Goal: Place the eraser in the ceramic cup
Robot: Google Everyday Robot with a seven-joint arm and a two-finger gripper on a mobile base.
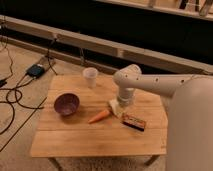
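Note:
The white ceramic cup (90, 77) stands upright near the far edge of the wooden table (75, 135). My gripper (116, 106) hangs from the white arm and is low over the tabletop right of centre, just right of the orange carrot (99, 116). A dark brown-and-orange block right of the gripper looks like the eraser (114, 106). The cup is apart from the gripper, to its far left.
A dark purple bowl (66, 103) sits on the left half of the table. The dark brown-and-orange block (134, 121) lies right of the gripper. Cables and a black device (36, 70) lie on the floor at left. My white body fills the right side.

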